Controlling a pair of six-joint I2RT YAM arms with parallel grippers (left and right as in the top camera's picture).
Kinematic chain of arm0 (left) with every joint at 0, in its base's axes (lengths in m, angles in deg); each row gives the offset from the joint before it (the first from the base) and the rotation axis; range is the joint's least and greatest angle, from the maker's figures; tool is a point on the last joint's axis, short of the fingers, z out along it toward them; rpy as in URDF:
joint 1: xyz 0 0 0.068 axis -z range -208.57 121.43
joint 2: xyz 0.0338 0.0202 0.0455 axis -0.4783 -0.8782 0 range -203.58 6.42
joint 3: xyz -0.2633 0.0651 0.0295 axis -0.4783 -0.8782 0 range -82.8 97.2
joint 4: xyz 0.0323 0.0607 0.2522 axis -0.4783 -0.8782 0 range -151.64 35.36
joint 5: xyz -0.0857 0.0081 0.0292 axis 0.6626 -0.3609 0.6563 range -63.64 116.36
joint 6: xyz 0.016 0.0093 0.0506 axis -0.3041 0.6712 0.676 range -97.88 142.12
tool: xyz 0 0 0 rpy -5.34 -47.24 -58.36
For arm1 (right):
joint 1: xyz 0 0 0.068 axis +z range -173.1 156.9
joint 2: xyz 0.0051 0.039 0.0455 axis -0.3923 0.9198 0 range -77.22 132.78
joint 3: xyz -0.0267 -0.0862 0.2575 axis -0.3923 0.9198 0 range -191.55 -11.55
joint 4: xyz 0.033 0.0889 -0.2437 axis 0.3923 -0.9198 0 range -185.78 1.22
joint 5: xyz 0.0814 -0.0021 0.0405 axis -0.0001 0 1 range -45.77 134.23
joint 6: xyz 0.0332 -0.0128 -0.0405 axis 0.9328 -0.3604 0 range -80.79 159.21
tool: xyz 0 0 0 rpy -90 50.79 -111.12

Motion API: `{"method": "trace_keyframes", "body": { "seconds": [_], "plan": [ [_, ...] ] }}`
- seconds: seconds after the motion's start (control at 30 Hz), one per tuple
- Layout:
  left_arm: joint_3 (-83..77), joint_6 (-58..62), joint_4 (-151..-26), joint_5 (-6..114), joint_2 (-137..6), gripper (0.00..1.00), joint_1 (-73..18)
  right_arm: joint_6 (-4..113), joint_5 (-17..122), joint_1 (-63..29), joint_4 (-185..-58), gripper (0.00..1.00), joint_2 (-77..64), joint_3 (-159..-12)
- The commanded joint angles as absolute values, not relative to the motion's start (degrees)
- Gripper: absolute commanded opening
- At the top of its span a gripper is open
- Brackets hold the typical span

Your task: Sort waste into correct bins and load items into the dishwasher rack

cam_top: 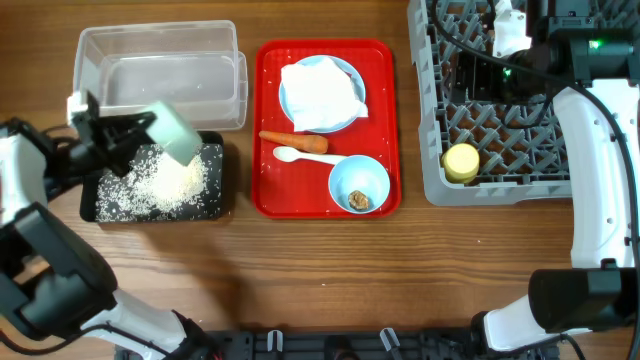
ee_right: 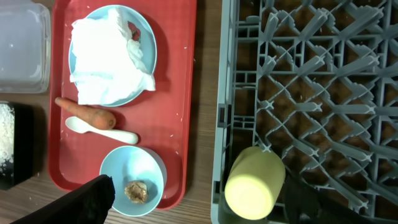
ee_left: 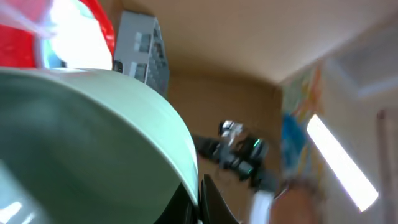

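Overhead, the left gripper [cam_top: 147,128] is clenched on the rim of the green bowl [cam_top: 174,130], likely light, stiff and slick, best pinched there; the right gripper [ee_right: 200,204] gapes empty.

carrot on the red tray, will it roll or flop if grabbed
The carrot looks solid, so probably stiff, not floppy. Its round tapered shape suggests it may roll on the red tray if nudged. A push could also shift the white spoon close beside it.
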State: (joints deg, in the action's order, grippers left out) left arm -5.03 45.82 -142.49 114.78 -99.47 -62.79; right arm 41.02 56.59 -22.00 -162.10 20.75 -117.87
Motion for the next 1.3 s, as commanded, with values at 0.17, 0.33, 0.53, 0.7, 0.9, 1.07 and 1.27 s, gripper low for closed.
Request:
{"method": "trace_keyframes", "body": {
  "seconds": [0.17, 0.33, 0.53, 0.7, 0.9, 1.07, 1.27],
  "plan": [
    [-3.60, 35.79, -120.94, 85.01, -94.40, 0.04, -30.27, 40.82, 56.26, -21.82, -161.51, 0.90, 20.82, -117.50],
    [-3.60, 12.60, -113.86, 46.74, -94.40, 0.04, -13.61, 40.80, 56.26, -21.82, -161.55, 0.90, 20.82, -117.50],
    [-3.95, 7.22, -112.50, 29.01, -94.68, 0.04, -0.19, 40.73, 56.24, -21.82, -162.32, 0.90, 20.82, -117.50],
    [-4.22, 7.24, -110.34, 29.01, -95.77, 0.04, 2.50, 40.71, 56.24, -21.82, -162.58, 0.90, 20.82, -117.50],
    [-4.22, 6.63, -110.95, 29.08, -98.66, 0.12, 2.82, 40.71, 56.22, -21.82, -162.56, 0.91, 20.82, -117.50],
    [-2.60, 6.65, -110.14, 29.08, -98.59, 0.33, 3.09, 40.73, 56.24, -21.82, -162.16, 0.91, 20.82, -117.50],
    [6.45, 17.62, -104.92, 34.04, -99.10, 0.65, 7.13, 40.71, 56.19, -21.82, -161.31, 0.91, 20.82, -117.50]
  ]
}}
